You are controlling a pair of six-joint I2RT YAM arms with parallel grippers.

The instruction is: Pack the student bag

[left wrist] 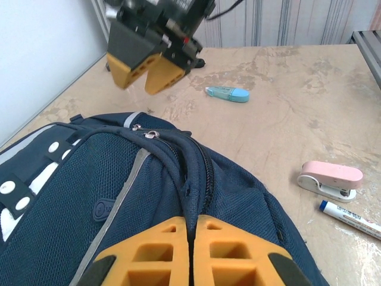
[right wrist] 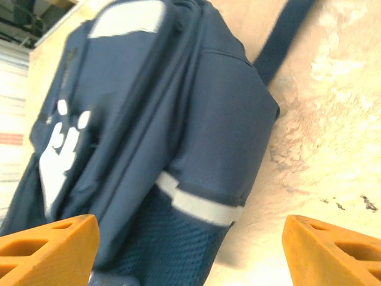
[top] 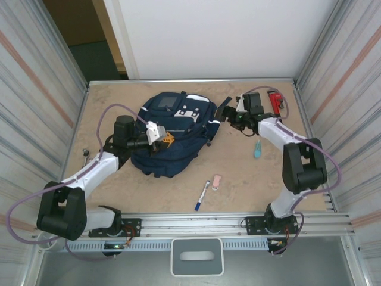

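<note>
One student bag (top: 172, 134) centre of the top view, left gripper (left wrist: 191, 221) pinched shut on it, right gripper (right wrist: 190, 226) spread wide at its upper right.

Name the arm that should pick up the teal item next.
Right, most likely. The right gripper is open and empty, with the teal item lying beside that arm. The left gripper is shut on the zipper seam of the student bag.
</note>
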